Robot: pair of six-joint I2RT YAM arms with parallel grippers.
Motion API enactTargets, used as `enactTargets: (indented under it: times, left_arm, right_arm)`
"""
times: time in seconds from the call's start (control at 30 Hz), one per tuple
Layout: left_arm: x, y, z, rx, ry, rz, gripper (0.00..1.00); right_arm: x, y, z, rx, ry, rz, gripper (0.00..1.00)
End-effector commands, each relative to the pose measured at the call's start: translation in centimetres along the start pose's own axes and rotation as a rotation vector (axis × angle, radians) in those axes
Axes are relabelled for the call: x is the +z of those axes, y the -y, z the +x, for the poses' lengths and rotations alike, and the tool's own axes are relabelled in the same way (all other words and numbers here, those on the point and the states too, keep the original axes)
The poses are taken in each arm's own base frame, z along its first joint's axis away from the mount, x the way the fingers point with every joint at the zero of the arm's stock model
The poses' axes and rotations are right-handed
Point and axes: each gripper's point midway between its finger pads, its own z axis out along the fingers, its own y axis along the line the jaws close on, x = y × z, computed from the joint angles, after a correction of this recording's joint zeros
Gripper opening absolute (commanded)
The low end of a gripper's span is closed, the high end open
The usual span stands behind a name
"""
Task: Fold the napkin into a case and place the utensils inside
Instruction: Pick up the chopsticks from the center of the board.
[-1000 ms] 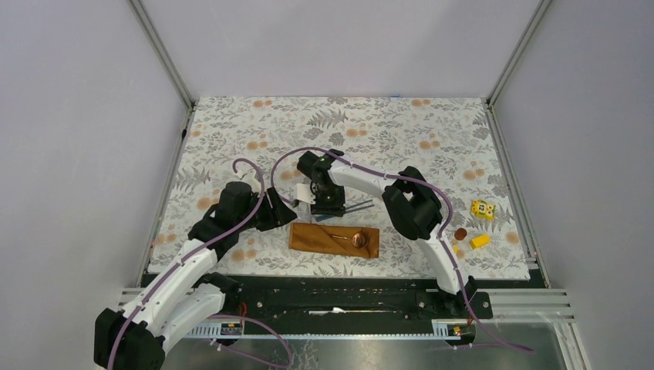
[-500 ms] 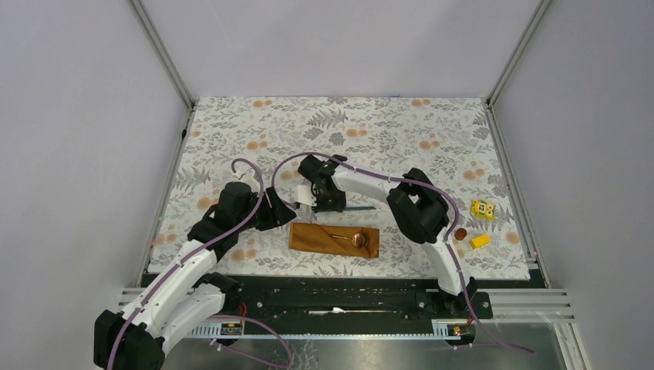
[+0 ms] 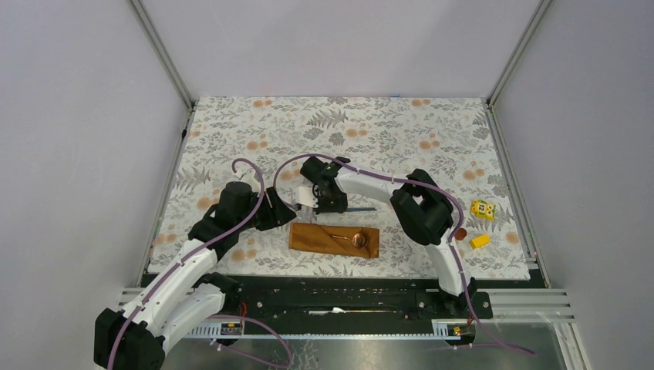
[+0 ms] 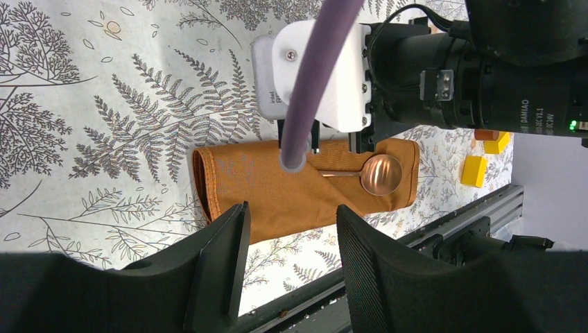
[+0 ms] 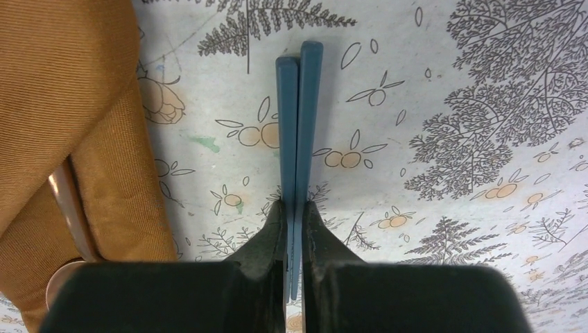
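The rust-orange napkin [image 3: 324, 237] lies folded as a flat case near the table's front edge, also in the left wrist view [image 4: 277, 198]. A copper spoon [image 3: 358, 239] sits in its diagonal pocket, with the bowl [image 4: 380, 173] sticking out. Just behind the case, my right gripper [image 3: 328, 203] [image 5: 295, 208] is shut on two blue-grey rods [image 5: 298, 104], which lie side by side and point right over the cloth [image 3: 364, 208]. My left gripper [image 3: 282, 210] [image 4: 291, 210] hovers open by the case's left end, with nothing between its fingers.
The floral tablecloth [image 3: 385, 131] covers the table. Two yellow blocks [image 3: 483, 209] [image 3: 479, 241] and a small brown piece [image 3: 460, 233] lie at the right. A black rail [image 3: 347, 297] runs along the front edge.
My right gripper has closed on the two rods, drawing the splayed pair together, and its arm has shifted slightly right. The left arm has not moved.
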Motion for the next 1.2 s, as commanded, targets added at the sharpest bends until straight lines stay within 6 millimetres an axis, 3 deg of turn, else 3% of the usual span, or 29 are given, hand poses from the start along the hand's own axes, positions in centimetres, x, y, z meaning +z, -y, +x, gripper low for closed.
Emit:
enactTargets:
  times: [0.0,0.33,0.77,1.03,1.17]
  left_arm:
    - [0.2,0.3,-1.0,0.008,0.040,0.010,0.54]
    - [0.4,0.1,-0.9,0.006,0.036,0.004,0.54]
    - [0.3,-0.3,-1.1,-0.004,0.058,-0.013,0.55]
    - [0.4,-0.6,-1.0,-0.015,0.062,-0.025,0.55]
    - [0.4,-2.0,-0.9,-0.052,0.069,-0.097,0.55]
  right_arm:
    - [-2.3,-0.3,-1.0,-0.026,0.054,0.014,0.00]
    - [-3.5,0.4,-1.2,-0.016,0.078,0.034,0.00]
    - [-5.4,-0.3,0.0,0.083,0.061,0.028,0.00]
    - [-6.7,-1.4,0.7,0.134,0.052,0.002,0.00]
    - [-7.2,-2.5,1.3,0.188,0.034,-0.024,0.00]
